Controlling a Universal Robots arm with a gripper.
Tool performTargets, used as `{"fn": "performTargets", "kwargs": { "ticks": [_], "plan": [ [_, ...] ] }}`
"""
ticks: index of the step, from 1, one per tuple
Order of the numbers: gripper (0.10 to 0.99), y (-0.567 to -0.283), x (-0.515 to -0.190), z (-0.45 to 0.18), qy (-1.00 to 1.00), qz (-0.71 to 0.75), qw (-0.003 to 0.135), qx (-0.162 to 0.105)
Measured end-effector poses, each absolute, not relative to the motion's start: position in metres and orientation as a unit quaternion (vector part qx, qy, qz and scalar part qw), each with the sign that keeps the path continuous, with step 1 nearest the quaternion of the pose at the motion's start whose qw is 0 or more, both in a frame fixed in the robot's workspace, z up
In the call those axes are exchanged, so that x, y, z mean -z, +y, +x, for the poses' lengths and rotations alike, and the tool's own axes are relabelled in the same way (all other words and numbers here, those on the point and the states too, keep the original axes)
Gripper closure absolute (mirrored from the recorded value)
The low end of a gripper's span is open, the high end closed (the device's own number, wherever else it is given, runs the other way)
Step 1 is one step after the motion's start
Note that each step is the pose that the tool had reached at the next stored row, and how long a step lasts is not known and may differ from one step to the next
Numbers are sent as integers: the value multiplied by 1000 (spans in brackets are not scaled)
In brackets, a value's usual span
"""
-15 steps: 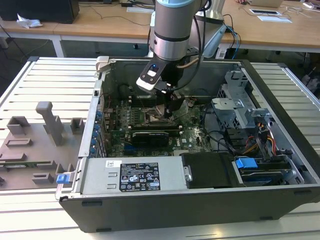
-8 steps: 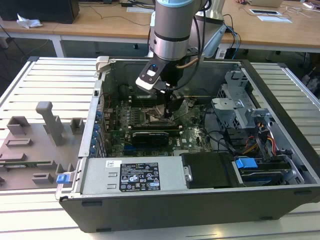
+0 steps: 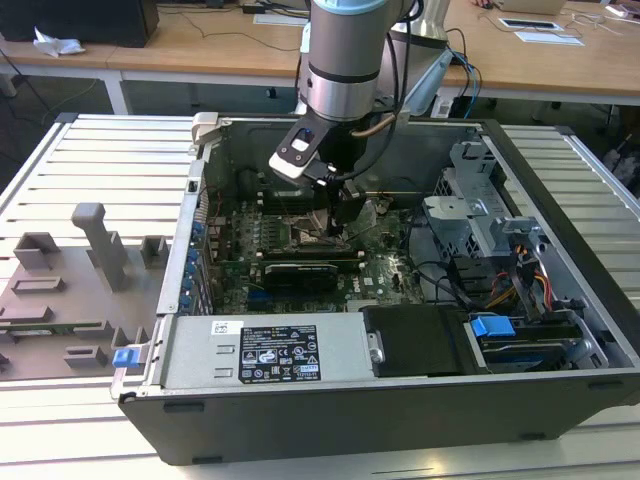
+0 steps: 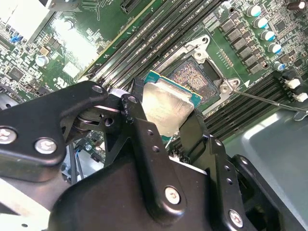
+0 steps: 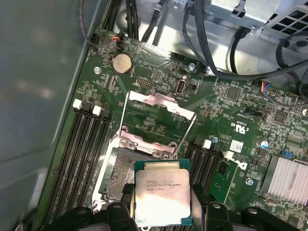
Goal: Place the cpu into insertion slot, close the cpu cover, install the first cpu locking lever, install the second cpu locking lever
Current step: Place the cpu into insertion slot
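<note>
From the exterior view I get the open computer case (image 3: 300, 410) lying on the slatted surface (image 3: 90, 160) across the middle of the frame. The arm (image 3: 345, 60) drops in from top centre over the green motherboard (image 3: 235, 240). The second wrist view gives me the grip: the end effector (image 4: 163, 115) is closed onto two opposite edges of the cpu (image 4: 166, 103). The first wrist view adds the cpu cover (image 5: 159, 102), swung up and open. There the cpu overlaps one side of the insertion slot (image 5: 115, 178), whose contacts lie bare beside it.
</note>
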State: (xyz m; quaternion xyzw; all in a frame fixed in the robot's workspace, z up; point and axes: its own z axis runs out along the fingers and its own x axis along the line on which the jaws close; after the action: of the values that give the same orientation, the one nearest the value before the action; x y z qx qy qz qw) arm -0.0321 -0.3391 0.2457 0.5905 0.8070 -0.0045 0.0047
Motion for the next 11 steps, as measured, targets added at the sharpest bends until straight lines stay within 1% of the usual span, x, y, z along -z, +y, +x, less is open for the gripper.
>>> {"fn": "performTargets", "kwargs": {
  "ticks": [11],
  "plan": [
    [541,-339,-245,-32,775,632,6,7]
  ]
}}
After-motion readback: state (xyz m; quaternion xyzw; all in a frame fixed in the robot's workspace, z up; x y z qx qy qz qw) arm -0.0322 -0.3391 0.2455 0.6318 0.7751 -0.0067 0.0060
